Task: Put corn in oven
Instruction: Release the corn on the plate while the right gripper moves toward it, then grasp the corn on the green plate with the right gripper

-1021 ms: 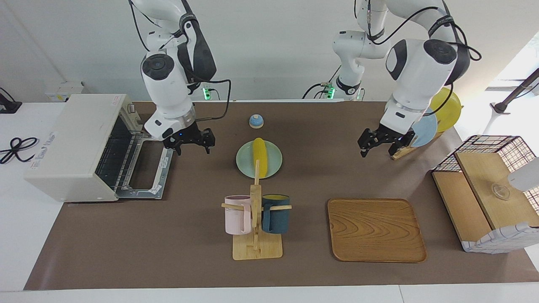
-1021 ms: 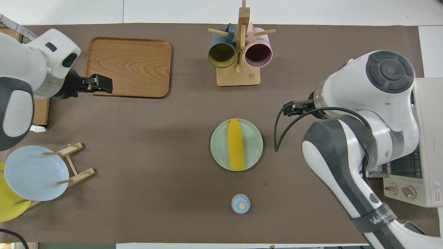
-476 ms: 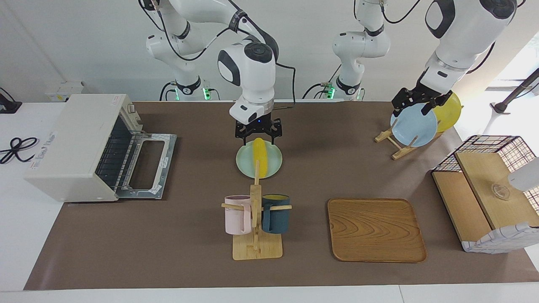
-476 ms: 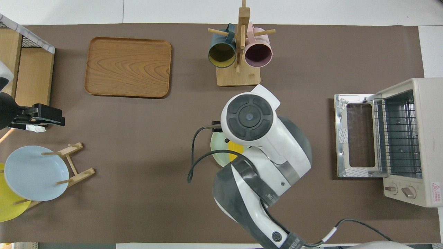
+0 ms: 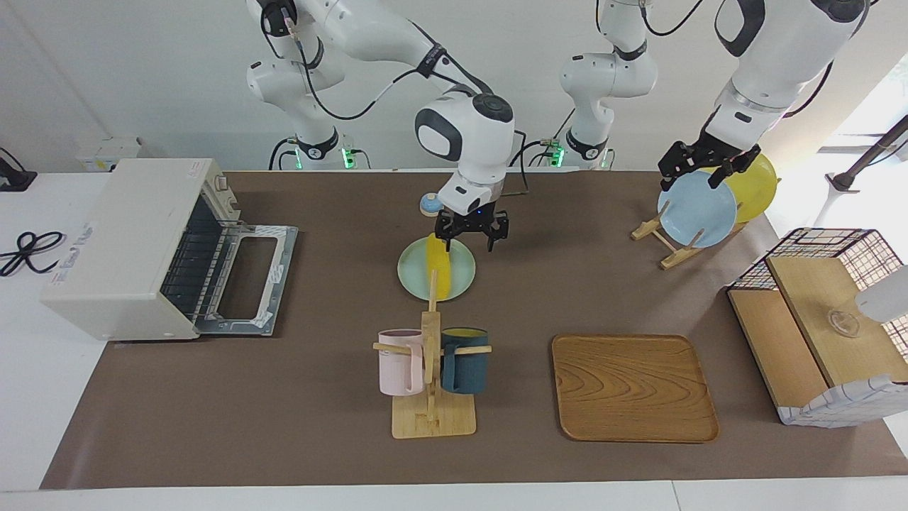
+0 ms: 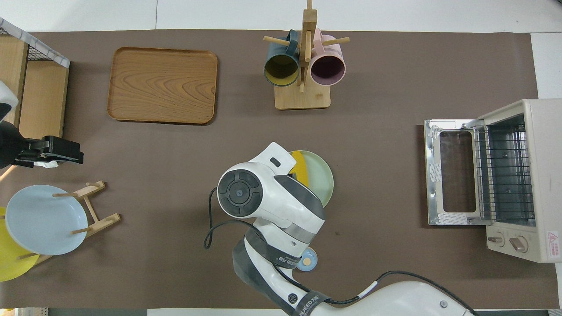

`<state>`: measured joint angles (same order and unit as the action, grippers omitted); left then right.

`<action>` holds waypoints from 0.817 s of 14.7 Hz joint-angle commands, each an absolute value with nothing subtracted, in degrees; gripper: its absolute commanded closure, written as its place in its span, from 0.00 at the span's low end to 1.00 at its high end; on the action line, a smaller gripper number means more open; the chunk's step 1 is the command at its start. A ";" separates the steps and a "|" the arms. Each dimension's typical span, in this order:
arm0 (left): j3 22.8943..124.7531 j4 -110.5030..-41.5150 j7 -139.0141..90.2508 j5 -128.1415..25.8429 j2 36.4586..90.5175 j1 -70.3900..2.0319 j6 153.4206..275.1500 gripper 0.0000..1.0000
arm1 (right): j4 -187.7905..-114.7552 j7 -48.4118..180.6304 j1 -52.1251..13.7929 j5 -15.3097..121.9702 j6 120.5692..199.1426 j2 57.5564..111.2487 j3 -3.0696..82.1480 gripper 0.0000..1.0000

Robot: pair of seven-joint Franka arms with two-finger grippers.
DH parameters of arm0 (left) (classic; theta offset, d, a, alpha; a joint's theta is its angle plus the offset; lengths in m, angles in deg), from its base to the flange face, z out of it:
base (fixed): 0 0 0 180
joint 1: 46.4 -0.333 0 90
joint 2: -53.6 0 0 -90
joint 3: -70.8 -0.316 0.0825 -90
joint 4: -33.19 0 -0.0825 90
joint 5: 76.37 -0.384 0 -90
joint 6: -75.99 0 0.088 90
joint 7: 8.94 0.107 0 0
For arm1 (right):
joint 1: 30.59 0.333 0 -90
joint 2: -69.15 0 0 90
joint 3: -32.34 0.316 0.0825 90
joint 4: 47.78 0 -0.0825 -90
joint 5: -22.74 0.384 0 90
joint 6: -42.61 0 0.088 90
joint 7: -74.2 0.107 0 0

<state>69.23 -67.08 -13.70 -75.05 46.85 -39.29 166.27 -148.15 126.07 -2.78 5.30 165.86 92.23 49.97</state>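
Item: corn, one yellow cob, lying lengthwise on the pale green plate at mid-table, untouched, its end nearer the robots just under my tool. Item: my right gripper, hanging over the robot-side edge of the plate, fingers spread with nothing between them; from overhead my own wrist hides most of the cob and only a yellow corner shows beside the plate rim. Item: oven, white, at the right arm's end of the table, door dropped flat, wire rack exposed and vacant. Item: my left gripper, waiting over the blue plate on the wooden dish stand; its fingers are parted. Also present: small blue lidded pot nearer the robots than the plate; mug tree with a pink mug and a dark teal mug; wooden tray; wire-and-wood basket box. Step in hand, as I judge it: approach to the pick, corn not yet grasped. Next move calls for centring over the cob's middle, turning the fingers square across its width, descending and pinching it. The tapered, ridged plastic may roll or slip if I catch it near an end.
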 commanded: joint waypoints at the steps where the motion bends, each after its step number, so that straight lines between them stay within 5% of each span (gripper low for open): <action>1: 69.13 -66.57 -13.77 -75.94 47.09 -38.75 166.08 0.00 | -147.45 126.84 -3.26 3.76 168.19 94.19 50.27 0.06; 4: 68.78 -63.33 -13.77 -75.76 48.41 -38.40 162.93 0.00 | -148.68 127.02 -2.99 3.76 170.22 95.08 50.36 0.34; 6: 68.77 -62.17 -13.77 -75.76 48.77 -38.40 160.90 0.00 | -149.73 127.02 -2.99 3.76 170.93 94.99 50.36 0.44; 12: 68.86 -62.79 -13.60 -75.85 48.68 -38.40 161.68 0.00 | -155.10 127.19 -3.52 3.76 175.15 93.85 50.36 0.48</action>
<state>69.30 -64.29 -13.70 -75.05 47.84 -39.19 162.93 -152.62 126.07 -2.67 5.23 173.78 95.29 49.87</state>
